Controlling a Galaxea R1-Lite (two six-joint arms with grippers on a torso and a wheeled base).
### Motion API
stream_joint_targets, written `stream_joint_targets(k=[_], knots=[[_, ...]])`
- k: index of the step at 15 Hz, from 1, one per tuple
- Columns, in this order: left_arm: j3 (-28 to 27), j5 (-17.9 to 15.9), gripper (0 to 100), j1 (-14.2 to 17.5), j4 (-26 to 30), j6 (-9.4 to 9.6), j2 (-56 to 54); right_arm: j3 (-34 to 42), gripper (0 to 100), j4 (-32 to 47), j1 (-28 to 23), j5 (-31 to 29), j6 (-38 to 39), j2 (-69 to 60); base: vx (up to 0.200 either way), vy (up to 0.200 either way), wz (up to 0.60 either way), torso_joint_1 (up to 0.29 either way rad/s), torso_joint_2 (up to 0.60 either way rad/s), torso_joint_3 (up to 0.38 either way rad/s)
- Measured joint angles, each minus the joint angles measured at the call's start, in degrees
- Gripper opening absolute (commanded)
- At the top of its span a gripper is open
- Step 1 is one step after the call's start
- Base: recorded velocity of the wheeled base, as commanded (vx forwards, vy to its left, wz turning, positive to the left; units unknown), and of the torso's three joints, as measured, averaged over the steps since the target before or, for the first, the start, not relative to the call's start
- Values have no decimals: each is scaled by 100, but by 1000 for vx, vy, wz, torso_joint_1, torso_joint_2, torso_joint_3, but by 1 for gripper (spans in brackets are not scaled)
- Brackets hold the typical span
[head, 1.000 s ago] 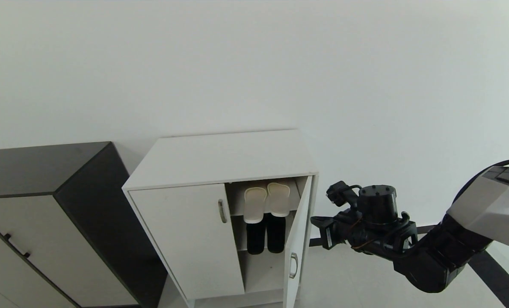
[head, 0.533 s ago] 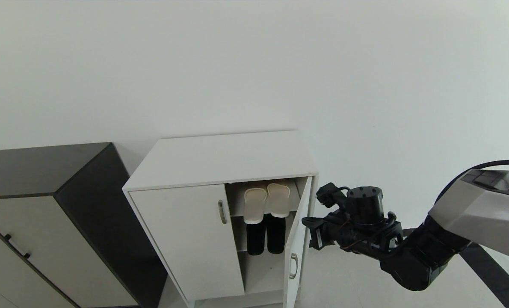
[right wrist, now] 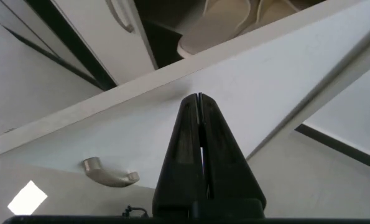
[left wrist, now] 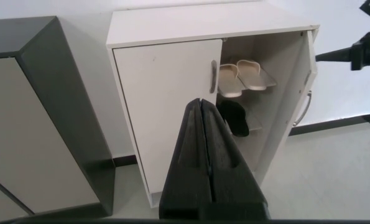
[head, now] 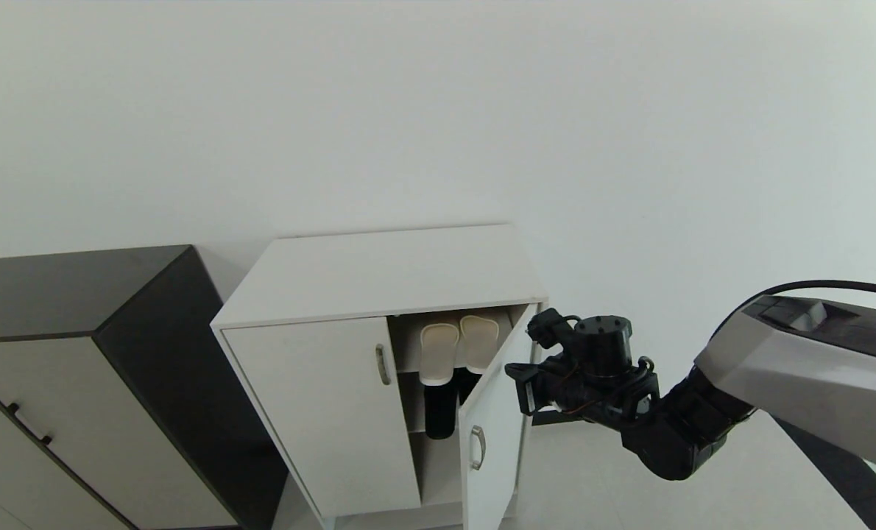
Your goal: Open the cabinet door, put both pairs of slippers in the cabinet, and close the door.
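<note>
Head view first: where do both pairs of slippers sit?

Inside the white two-door cabinet [head: 379,272]: cream flat slippers [head: 458,344] high up, black slippers [head: 438,412] on the level below them. I judge that only the closing is left.

And the door?

The white right-hand door panel [head: 493,419], with its curved metal handle [head: 476,447], stands half open. It hinges on the cabinet's right edge, long axis upright.

Which arm is nearer?

The right one. The right pincer [right wrist: 200,102] is closed with nothing between its jaws, and its tip seems to rest against the door's outer face, higher than the handle. The door lies to its left, between it and the opening, so the push should go leftward. The left pincer [left wrist: 200,106], also closed and empty, hangs well back in front of the cabinet
</note>
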Motion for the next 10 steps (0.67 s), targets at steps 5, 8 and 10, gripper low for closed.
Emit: stream_joint_targets(k=[5, 8, 10], knots=[[0, 0, 0, 0, -2, 0, 0, -778, 0, 174, -144, -17, 0, 444, 0, 0, 0, 0, 0, 0], [0, 0, 0, 0, 0, 0, 0, -1276, 0, 282, -286, -110, 9, 712, 0, 0, 0, 0, 0, 0], [0, 0, 0, 0, 0, -2, 0, -1599, 0, 328, -350, -249, 27, 889, 0, 0, 0, 0, 0, 0]])
